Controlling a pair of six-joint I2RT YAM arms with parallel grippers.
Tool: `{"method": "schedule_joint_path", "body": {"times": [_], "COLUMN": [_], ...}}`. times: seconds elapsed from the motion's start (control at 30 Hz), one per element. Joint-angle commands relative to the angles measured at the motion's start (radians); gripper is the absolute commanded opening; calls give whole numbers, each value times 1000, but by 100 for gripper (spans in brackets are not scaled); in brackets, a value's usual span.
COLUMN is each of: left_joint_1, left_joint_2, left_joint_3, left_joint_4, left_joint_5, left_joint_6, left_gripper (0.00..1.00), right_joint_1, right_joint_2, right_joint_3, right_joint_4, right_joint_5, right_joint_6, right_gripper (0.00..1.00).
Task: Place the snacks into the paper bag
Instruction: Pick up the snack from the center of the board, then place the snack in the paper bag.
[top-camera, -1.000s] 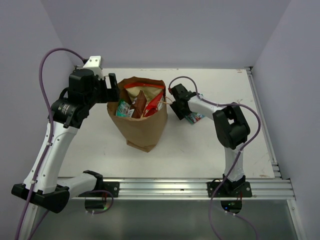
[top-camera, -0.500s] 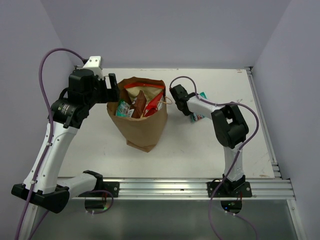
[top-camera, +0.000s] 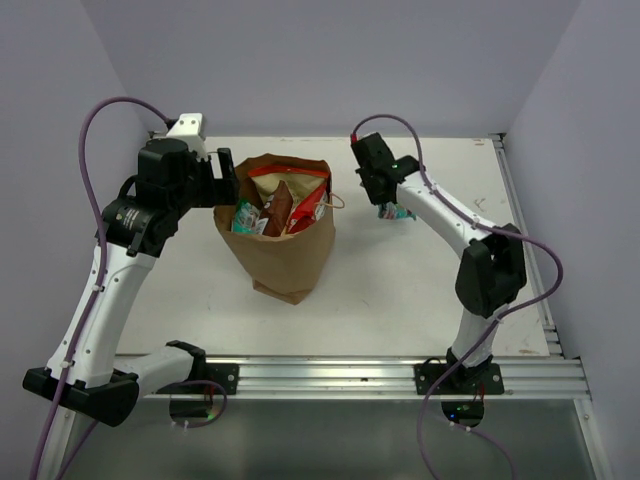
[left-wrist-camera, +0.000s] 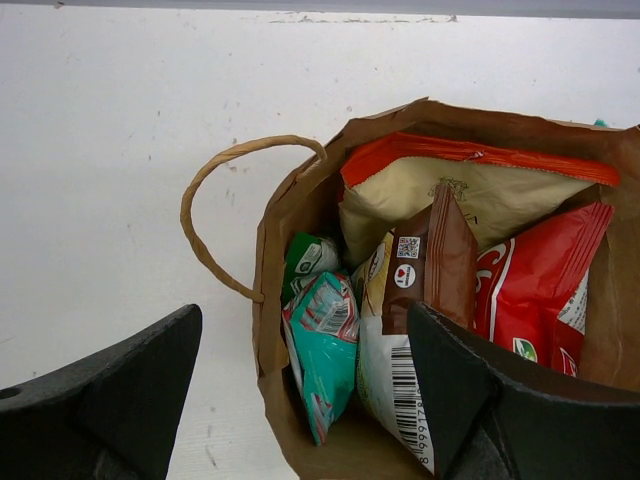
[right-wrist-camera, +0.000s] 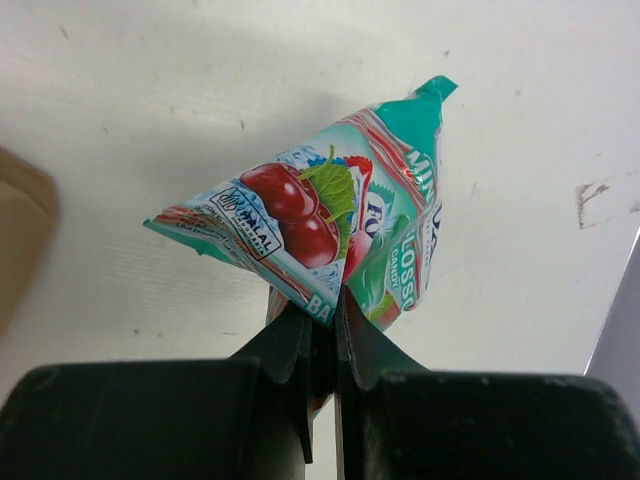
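Observation:
The brown paper bag (top-camera: 280, 255) stands upright and open left of the table's middle. Inside it are several snacks: a red-orange bag (left-wrist-camera: 470, 165), a white-brown chips packet (left-wrist-camera: 425, 270), a red packet (left-wrist-camera: 535, 290), a green one (left-wrist-camera: 305, 258) and a teal one (left-wrist-camera: 325, 350). My left gripper (left-wrist-camera: 303, 320) is open at the bag's left rim (left-wrist-camera: 268, 270), one finger outside the bag, the other over the snacks. My right gripper (right-wrist-camera: 335, 300) is shut on the lower edge of a small teal candy packet (right-wrist-camera: 330, 220), held off the table right of the bag (top-camera: 397, 211).
A twisted paper handle (left-wrist-camera: 215, 215) loops out from the bag's left rim over the white table (top-camera: 400, 300). Purple walls enclose the back and both sides. A metal rail (top-camera: 330, 375) runs along the near edge.
My right gripper has shut on the teal candy packet and lifted it up and back from the table. The left arm and the bag have not moved.

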Motion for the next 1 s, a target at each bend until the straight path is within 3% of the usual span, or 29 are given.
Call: {"method": "schedule_joint_path", "body": {"times": [0.0, 0.13, 0.37, 0.6, 0.73, 0.97], "left_joint_1": [5, 5, 5, 5, 5, 5], "left_joint_2": [-5, -5, 14, 23, 22, 25], "left_joint_3": [12, 10, 12, 9, 7, -34], "left_joint_4": [3, -2, -26, -43, -46, -49], "left_joint_5": [11, 11, -18, -51, -63, -52], "left_joint_6": [15, 18, 32, 34, 32, 18], "left_gripper": [87, 87, 87, 81, 77, 68], "right_joint_1": [-3, -1, 20, 51, 89, 198], "right_joint_2": [-121, -193, -263, -335, -359, -306], "right_joint_3": [167, 365, 574, 559, 476, 438], "right_joint_4": [-83, -129, -106, 118, 356, 573], "right_joint_5": [5, -39, -263, -540, -694, -774], "right_joint_6": [70, 113, 200, 355, 473, 628], "right_gripper": [0, 0, 0, 0, 0, 0]}}
